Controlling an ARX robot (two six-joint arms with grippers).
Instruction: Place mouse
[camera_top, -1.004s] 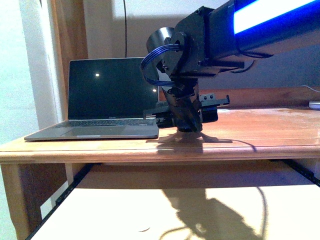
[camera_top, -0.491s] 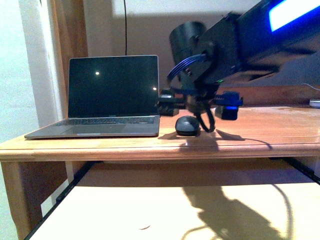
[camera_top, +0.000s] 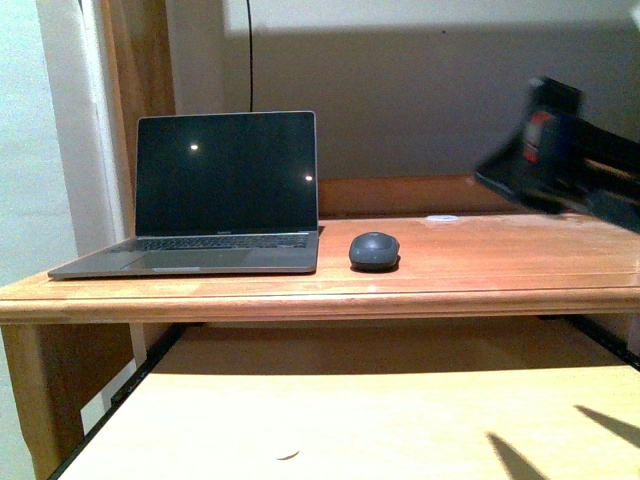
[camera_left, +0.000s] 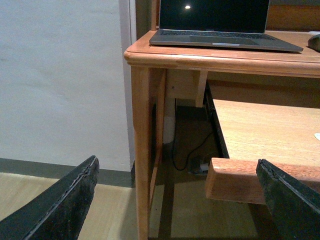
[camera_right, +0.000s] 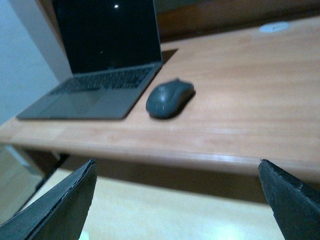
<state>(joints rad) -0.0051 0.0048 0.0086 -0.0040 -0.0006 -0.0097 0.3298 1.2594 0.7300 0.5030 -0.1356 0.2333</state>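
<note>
The dark grey mouse lies on the wooden desk, just right of the open laptop. It also shows in the right wrist view, free of any grip. My right gripper is open and empty, back from the desk's front edge; its arm shows blurred at the far right of the front view. My left gripper is open and empty, low beside the desk's left leg. The mouse's edge shows at the far side of the left wrist view.
A pull-out wooden shelf sits under the desktop. A small white disc lies at the back of the desk. A cable hangs down the wall behind the laptop. A white wall stands left of the desk.
My right gripper was over the mouse on the desk, let it go, and drew back to the right. The mouse now lies alone beside the laptop.
</note>
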